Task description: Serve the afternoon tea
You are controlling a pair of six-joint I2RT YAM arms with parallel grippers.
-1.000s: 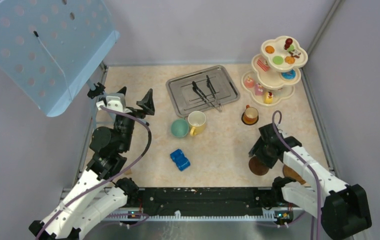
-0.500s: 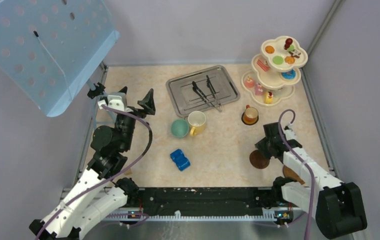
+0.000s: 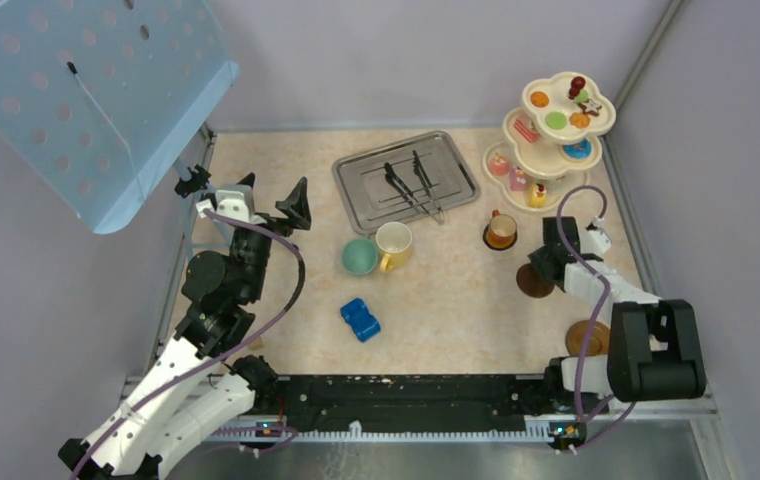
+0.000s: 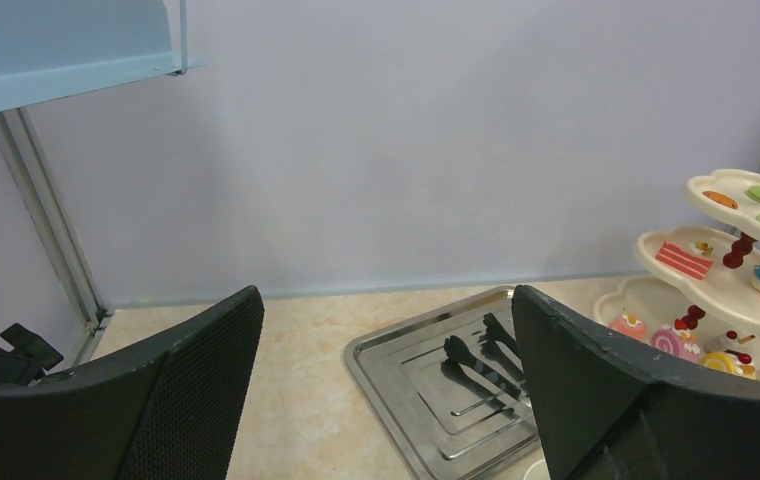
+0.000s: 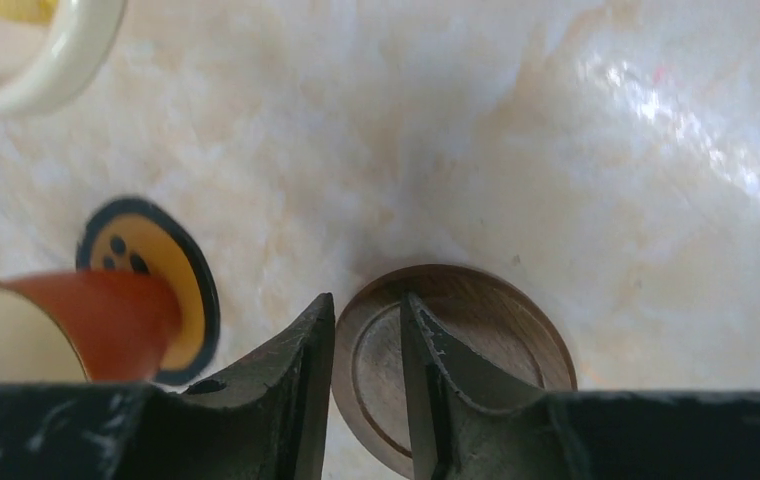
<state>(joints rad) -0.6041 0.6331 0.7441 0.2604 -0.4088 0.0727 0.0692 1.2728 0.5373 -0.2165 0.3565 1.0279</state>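
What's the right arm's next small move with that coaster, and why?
Likely keep moving the coaster and close the jaws further. The right gripper is still closing at its rim, close beside the small brown cup, which has its own yellow-and-black mat. Whether the coaster touches the table yet I can't tell.

Blue toy car (image 3: pixel 360 319), two black tongs (image 3: pixel 393 177) in steel tray (image 3: pixel 359 179), perforated blue panel (image 3: pixel 76 90)

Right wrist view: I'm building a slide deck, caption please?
Right end effector closing at the rim of a brown coaster beside the small brown cup.
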